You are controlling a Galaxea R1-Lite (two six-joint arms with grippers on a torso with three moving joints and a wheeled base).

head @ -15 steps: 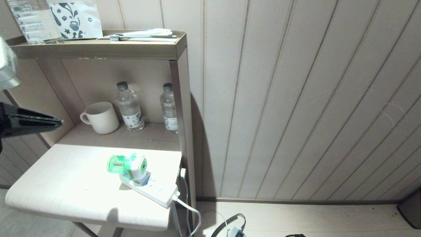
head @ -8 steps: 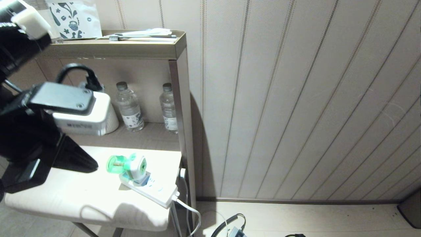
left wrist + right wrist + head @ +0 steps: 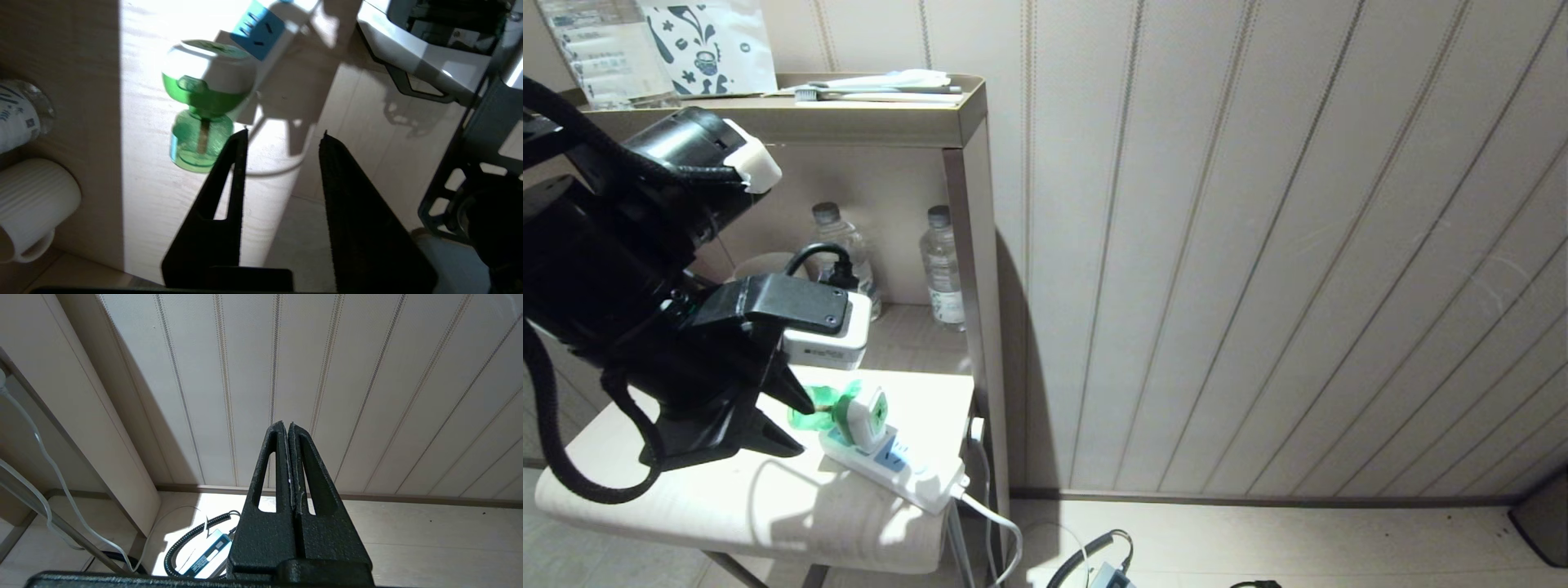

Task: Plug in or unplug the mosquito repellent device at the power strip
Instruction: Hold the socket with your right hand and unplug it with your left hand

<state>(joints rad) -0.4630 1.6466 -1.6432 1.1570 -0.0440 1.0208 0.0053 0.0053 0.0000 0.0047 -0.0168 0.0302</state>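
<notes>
Mosquito repellent device [image 3: 859,415] is seated in the power strip [image 3: 900,469] near the worktop [image 3: 686,490] right edge, bottle lying sideways for a side grab. Left gripper [image 3: 282,136] fingers are parted beside it, nothing gripped. Right gripper [image 3: 288,425] is parked, fingers closed.

Pale wooden tabletop [image 3: 686,490] carries white power strip [image 3: 907,474] near its right edge, green repellent device [image 3: 854,412] plugged into it. Shelf [image 3: 907,343] behind holds two water bottles [image 3: 941,269] and white mug [image 3: 32,204]. Top shelf [image 3: 849,122]: toothbrush [image 3: 882,94], packets [image 3: 711,45].
</notes>
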